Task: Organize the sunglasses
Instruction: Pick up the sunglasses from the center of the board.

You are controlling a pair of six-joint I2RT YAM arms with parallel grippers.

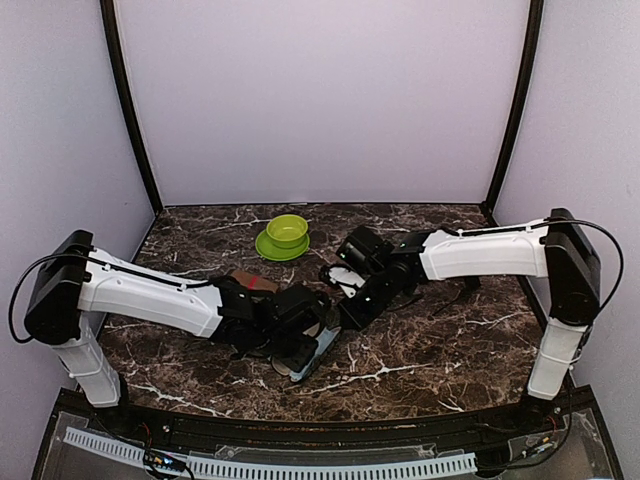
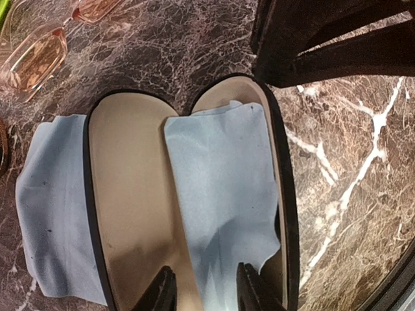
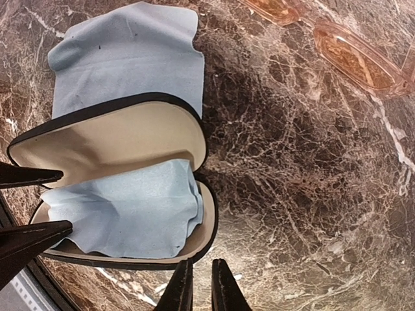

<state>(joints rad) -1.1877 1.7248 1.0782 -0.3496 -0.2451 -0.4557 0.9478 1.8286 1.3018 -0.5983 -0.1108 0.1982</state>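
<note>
The sunglasses [image 2: 35,58] with reddish translucent lenses lie unfolded on the marble beyond the case, also in the right wrist view [image 3: 356,55] and beside the left arm [image 1: 255,283]. A black case [image 2: 288,194] lies open, beige inside, with a pale blue cloth [image 2: 220,181] in one half. My left gripper [image 2: 206,291] is open, its fingertips apart over the cloth at the case's near end. My right gripper [image 3: 201,288] is slightly open with nothing in it, just outside the case's rim [image 3: 207,227]. A black-framed pair does not show.
A second blue cloth [image 2: 52,207] lies flat under the case's lid side [image 3: 130,58]. A green bowl [image 1: 287,230] on a green saucer stands at the back middle. The right arm [image 2: 324,39] hangs dark over the case's far end.
</note>
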